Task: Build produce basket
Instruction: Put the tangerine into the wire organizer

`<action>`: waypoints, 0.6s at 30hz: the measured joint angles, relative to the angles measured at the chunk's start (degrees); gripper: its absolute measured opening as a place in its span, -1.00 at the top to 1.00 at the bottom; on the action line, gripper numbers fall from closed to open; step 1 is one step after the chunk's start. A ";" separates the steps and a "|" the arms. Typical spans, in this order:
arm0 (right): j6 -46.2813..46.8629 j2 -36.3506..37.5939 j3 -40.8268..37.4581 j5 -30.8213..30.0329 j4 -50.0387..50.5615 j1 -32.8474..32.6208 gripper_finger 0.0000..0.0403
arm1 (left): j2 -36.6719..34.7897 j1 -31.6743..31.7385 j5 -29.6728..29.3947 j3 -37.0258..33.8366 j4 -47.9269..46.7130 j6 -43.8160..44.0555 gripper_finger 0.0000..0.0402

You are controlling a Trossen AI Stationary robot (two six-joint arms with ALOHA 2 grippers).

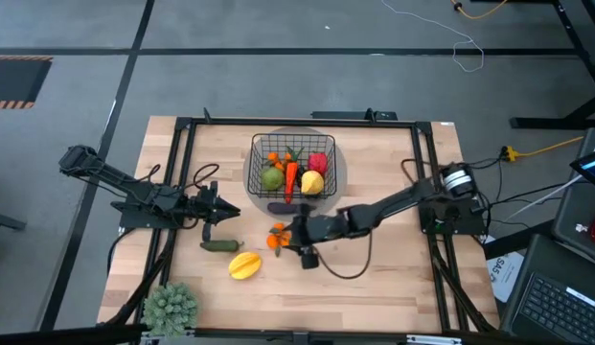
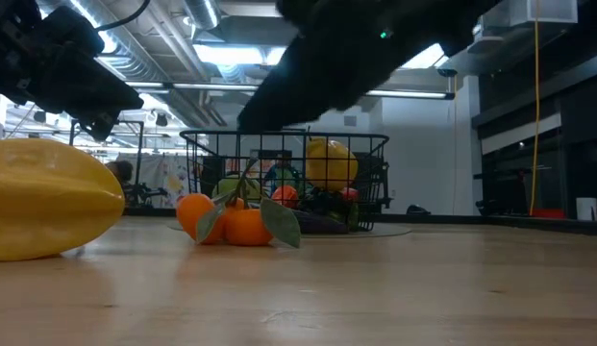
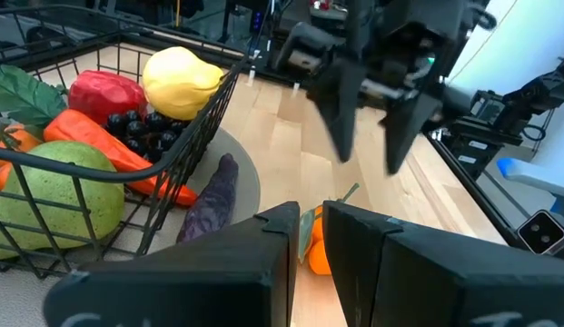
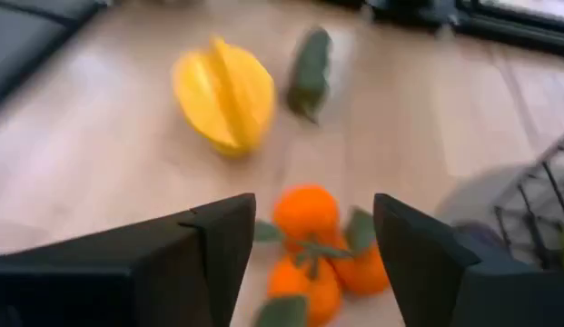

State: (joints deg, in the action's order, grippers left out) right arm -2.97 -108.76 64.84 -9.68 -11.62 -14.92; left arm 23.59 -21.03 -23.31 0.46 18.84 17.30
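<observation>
The tangerines [image 4: 320,250] are straddled by the half-open right gripper [image 4: 313,250] beside the basket [image 1: 262,147]; a lowering and closing is judged due next.

— Any lettering you can read from your end?

— I've gone through all four views and can make out only a few letters, on something white just right of the table in the high view. The basket [image 1: 293,171] carries no tag I can see, and neither do the tangerines [image 4: 322,245] at lower centre of the right wrist view

— Anything in the room behind?

— In the low view, only lights and beams at upper left of the frame; nothing there that I can read as a sign
</observation>
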 joint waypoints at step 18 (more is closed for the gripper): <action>5.74 -7.07 2.49 -5.29 2.63 0.07 -0.06 | 0.01 -0.01 0.00 0.00 -0.19 0.02 0.79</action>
State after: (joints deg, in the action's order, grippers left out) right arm 2.78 -115.83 67.33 -14.98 -8.99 -14.85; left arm 23.60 -21.04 -23.31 0.46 18.65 17.32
